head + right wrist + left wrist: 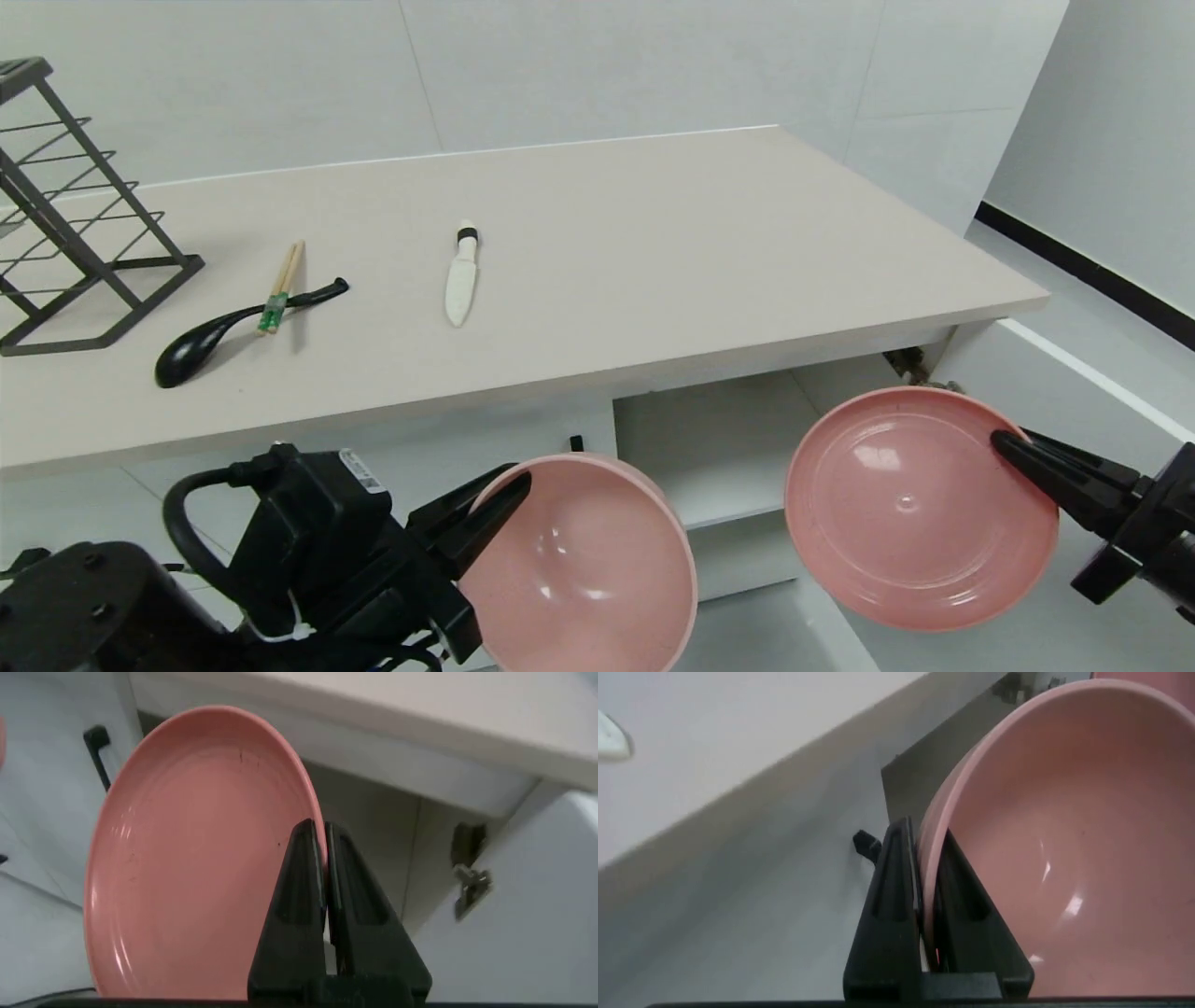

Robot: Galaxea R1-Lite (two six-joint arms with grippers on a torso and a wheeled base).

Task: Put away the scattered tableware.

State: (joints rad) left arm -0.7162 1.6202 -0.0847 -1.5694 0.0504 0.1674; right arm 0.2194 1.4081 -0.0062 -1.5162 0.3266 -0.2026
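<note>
The right gripper (1006, 441) (323, 833) is clamped on the rim of a pink plate (910, 509) (187, 859), held on edge at 4 o'clock in the head view, in front of the open cabinet (719, 439). The left gripper (521, 482) (924, 838) is clamped on the rim of a pink bowl (588, 569) (1064, 840) at 6 o'clock, tilted with its hollow facing up and outward. On the counter (653, 215), a wire rack (103, 308) stands at 10 o'clock. A black spoon (191, 350) lies at 9 o'clock with chopsticks (282, 285) across its handle. A white knife (461, 280) lies at 3 o'clock from them, apart.
</note>
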